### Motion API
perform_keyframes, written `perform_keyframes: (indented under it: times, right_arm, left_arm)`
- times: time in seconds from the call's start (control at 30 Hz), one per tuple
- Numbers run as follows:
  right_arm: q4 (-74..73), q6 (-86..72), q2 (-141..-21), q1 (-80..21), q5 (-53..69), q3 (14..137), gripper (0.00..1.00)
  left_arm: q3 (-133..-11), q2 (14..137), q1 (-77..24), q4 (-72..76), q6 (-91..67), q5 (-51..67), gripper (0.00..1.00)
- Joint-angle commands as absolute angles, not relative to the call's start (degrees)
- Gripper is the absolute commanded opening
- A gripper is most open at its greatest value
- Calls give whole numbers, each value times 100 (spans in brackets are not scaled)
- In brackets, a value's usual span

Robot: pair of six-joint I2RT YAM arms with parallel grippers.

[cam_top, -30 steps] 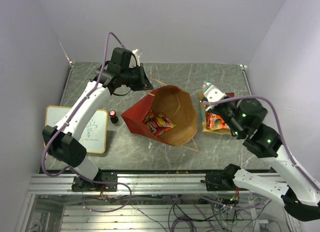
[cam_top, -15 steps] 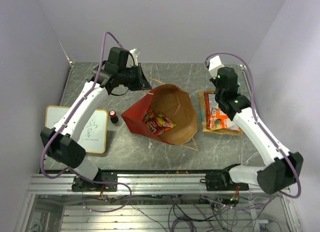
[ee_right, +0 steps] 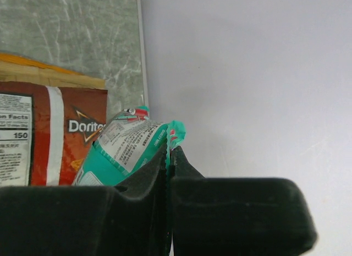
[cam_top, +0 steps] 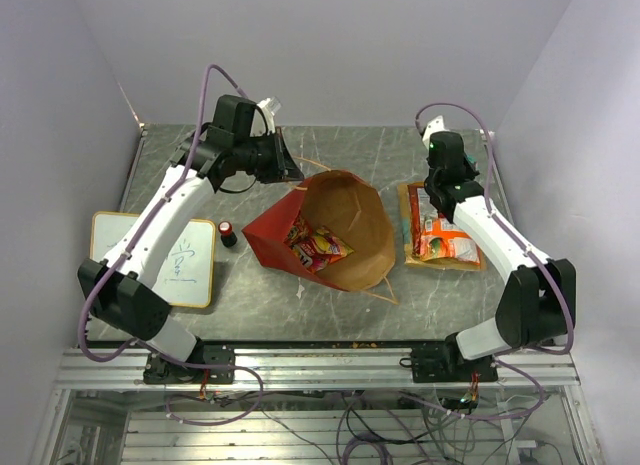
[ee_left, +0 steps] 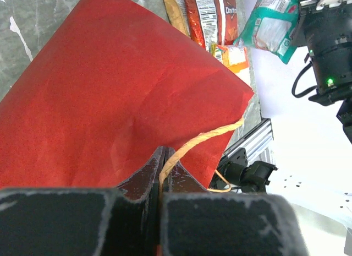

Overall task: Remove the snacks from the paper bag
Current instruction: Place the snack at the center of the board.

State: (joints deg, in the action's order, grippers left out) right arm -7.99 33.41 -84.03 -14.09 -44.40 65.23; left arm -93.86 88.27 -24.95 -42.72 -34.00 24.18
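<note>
**Marbled surface: one packet in transit, more waiting in the bag**

Dark grey-green marbled surface point(cam_top: 400, 155) carries a paper bag point(cam_top: 355, 210) lying on its side in the middle, its brown mouth open toward the camera. The left gripper point(ee_left: 161, 159) is clamped tight on the bag's cord handle point(ee_left: 203, 137) at the far rim, apparently steadying the bag and holding its mouth open.

The right gripper point(ee_right: 169, 152) is pinched shut on the top edge of a teal packet point(ee_right: 129, 143), at the far right of the surface, well apart from the bag. Below it lies the pile point(cam_top: 440, 240) of snacks already taken out, a red Doritos bag point(ee_right: 55, 135) among them. From the left wrist view the teal packet seems to hang clear of the pile rather than rest on it.

The step in hand looks like the put-down of this packet. Next, the right gripper needs to lower it onto or beside the pile and open. After that it must return to the bag's mouth, where at least one red and yellow packet point(cam_top: 318, 247) lies on the lower wall. The task is partly done. The reach-in calls for a low, flat approach and a pinch on a packet edge, while the left grip holds the handle so the bag does not slide.
</note>
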Motion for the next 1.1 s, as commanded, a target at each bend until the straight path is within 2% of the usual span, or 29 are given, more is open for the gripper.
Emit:
perform_keyframes:
  times: [0.0, 0.17, 0.6, 0.83, 0.97, 1.07]
  right_arm:
    - [-76, 3863, -8503, -1252, -4574, 6389, 0]
    - [462, 4539, -8662, -1222, -4512, 6143, 0]
    - [-103, 4626, -9118, -1396, -4224, 6079, 0]
    - [-637, 3965, -9603, -1617, -4101, 6439, 0]
    - [-1607, 2952, -10105, -1667, -4050, 7091, 0]
    - [-1590, 2820, -10298, -1744, -4088, 7165, 0]
  left_arm:
    - [-9293, 8605, -2452, -4175, -3305, 2548, 7]
    - [-9288, 8621, -2452, -4148, -3322, 2573, 7]
    - [-9280, 8596, -2452, -4184, -3294, 2536, 7]
    - [-9255, 8560, -2452, -4161, -3331, 2500, 7]
    - [-9205, 8498, -2452, -4166, -3338, 2442, 7]
    - [-9170, 8466, -2452, -4149, -3353, 2432, 7]
